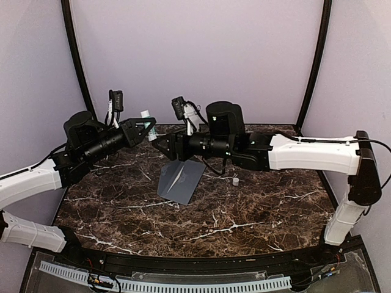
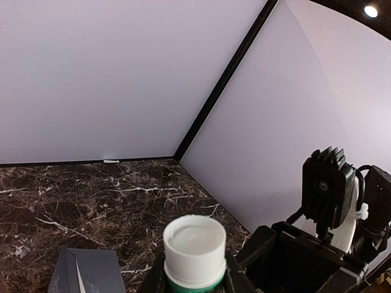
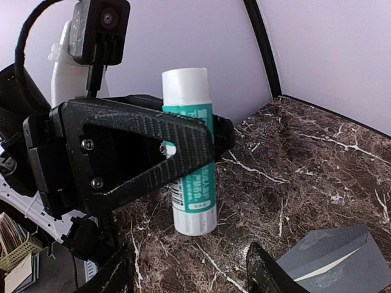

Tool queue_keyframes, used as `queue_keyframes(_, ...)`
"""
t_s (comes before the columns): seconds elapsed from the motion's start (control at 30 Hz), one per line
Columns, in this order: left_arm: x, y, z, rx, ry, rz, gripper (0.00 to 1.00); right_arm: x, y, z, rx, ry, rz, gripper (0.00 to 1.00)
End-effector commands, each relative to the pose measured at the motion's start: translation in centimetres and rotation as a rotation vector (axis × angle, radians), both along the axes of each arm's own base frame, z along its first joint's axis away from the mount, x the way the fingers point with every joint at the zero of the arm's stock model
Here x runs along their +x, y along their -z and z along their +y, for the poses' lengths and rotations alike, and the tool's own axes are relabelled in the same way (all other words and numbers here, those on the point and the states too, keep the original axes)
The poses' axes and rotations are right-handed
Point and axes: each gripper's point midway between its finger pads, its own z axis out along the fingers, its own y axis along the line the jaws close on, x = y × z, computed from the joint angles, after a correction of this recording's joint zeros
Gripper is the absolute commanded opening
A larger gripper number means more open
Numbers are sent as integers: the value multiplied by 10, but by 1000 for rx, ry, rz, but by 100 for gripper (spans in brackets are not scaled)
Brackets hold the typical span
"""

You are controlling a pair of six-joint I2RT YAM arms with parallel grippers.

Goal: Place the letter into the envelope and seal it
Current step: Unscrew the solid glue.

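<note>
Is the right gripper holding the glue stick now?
No: the left gripper clamps the glue stick, while the right gripper stands open, clear of it.

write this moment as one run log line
left gripper: shut on glue stick, raised | right gripper: open, facing it | envelope: on table | letter: not clearly visible
</note>
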Motion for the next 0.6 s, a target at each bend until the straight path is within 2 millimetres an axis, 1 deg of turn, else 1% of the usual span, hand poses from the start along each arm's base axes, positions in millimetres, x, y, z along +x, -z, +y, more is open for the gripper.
queue_keyframes(0.0, 8, -12, 4, -13, -42, -8, 0, 5, 2, 13, -36, 34, -9, 58)
queue_keyframes(0.13, 8, -11, 3, -14, -36, -5, 0, 10, 5, 23, -51, 46, -4, 55)
queue_keyframes(0.37, 8, -10, 2, -14, -30, -6, 0, 17, 4, 32, -54, 60, -7, 50)
queue_keyframes(0.57, 7, -10, 1, -13, -25, -8, 0, 17, 5, 39, -57, 44, -2, 37)
